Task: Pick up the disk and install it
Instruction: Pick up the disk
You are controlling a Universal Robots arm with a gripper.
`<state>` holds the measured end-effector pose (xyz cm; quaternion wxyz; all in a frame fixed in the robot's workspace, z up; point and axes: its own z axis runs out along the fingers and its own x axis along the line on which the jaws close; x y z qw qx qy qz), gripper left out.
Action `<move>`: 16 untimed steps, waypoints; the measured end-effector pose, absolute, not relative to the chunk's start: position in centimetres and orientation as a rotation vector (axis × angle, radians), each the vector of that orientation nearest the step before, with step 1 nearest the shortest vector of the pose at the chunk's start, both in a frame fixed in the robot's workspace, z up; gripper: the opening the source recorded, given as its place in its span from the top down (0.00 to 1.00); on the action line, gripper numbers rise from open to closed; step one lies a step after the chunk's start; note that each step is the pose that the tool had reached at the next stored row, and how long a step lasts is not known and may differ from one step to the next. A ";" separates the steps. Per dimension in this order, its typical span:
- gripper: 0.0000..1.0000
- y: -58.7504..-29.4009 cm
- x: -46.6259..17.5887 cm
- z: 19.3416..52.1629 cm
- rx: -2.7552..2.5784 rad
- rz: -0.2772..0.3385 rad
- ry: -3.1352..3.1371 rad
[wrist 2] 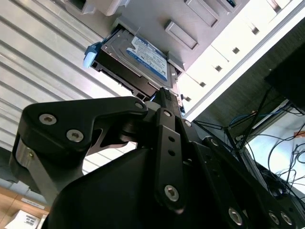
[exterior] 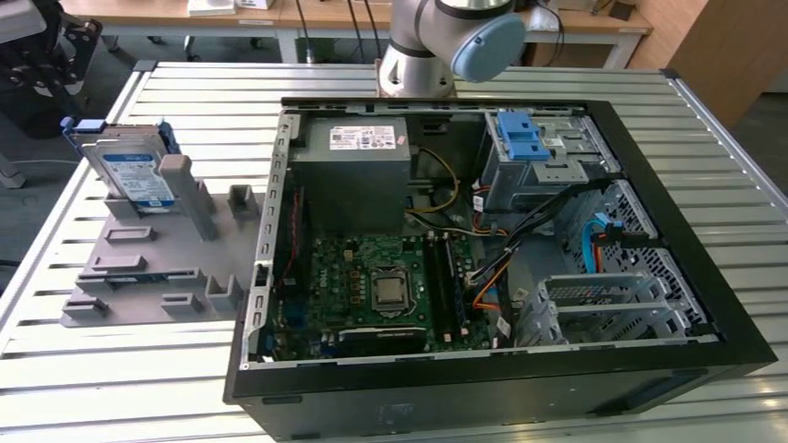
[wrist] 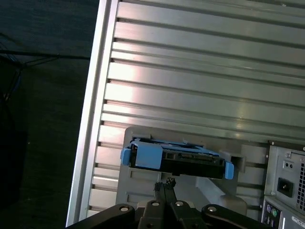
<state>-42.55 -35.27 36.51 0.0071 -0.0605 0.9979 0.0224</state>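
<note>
- The jaws of the gripper look drawn narrow, tips together, holding nothing. In the first wrist view they hang near the disk but apart from it.
- The disk stands on edge in a grey holder on the table, beside the computer case, on the exterior view's left of it. By my reading, pick-up is not yet done and installing is all left.
- The holder hides the disk's lower edge, so its seating depth is unclear.
- Inside the case, cables run beside the drive cage; I cannot tell whether a bay is free.
- Beyond the case, the arm is cut off.
</note>
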 end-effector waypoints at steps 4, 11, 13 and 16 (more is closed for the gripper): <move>0.89 -35.3 -42.5 36.5 -0.197 0.070 3.121; 0.89 -35.3 -42.5 36.5 -0.291 0.071 3.115; 0.89 -35.3 -42.5 36.5 -0.307 0.071 3.113; 0.89 -35.3 -42.5 36.5 -0.333 0.071 3.111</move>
